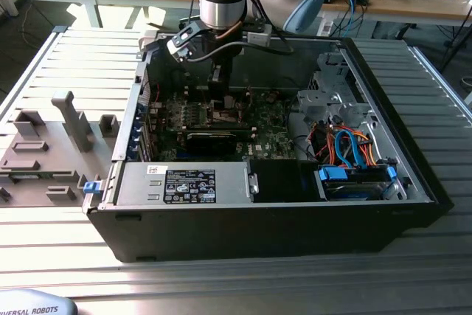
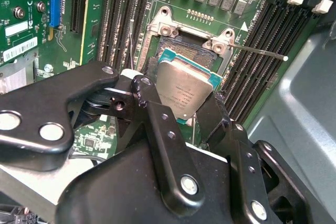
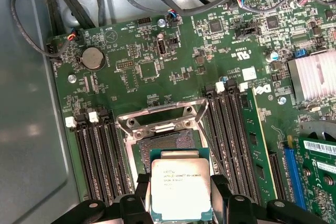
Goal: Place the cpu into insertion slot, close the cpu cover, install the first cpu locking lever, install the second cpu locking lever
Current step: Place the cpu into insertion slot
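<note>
The cpu (image 3: 181, 182) is gripped by its edges in the gripper (image 3: 181, 203) and held close over the open insertion slot (image 3: 163, 142). Placement is judged in hand; square, level alignment is called for.

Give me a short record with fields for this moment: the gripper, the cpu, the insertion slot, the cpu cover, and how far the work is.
gripper: shut on the cpu, inside the computer case
cpu: gripped at two opposite edges, metal top showing, close over the insertion slot, not seated
insertion slot: dark, uncovered, empty
cpu cover: swung open, off the slot
progress: cpu picked up, not yet placed
</note>
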Motion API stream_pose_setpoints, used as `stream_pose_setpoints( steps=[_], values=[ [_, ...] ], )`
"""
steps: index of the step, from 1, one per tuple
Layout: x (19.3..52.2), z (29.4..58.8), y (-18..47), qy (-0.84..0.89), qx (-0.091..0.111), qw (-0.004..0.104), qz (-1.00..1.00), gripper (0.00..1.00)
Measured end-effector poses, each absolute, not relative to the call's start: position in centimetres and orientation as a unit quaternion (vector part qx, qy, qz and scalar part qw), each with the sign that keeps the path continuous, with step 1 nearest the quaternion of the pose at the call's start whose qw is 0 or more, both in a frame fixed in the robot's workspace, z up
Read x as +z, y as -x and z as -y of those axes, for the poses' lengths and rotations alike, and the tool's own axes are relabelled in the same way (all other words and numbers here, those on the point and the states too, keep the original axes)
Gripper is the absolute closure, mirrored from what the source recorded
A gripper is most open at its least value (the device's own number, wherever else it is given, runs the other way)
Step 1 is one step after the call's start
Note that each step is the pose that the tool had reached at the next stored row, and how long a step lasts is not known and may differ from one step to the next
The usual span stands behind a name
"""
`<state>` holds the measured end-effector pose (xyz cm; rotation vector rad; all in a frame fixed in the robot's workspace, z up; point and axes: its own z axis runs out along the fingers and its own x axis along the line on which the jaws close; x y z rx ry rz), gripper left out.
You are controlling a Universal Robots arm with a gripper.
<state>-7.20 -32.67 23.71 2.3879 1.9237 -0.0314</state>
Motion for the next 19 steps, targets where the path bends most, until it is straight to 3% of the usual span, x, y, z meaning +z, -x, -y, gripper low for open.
stream_pose_setpoints(
  steps=[19],
  values=[
    [23.66, 32.67, 7.2, -0.784, -0.011, 0.037, -0.62, 0.46]
  ],
)
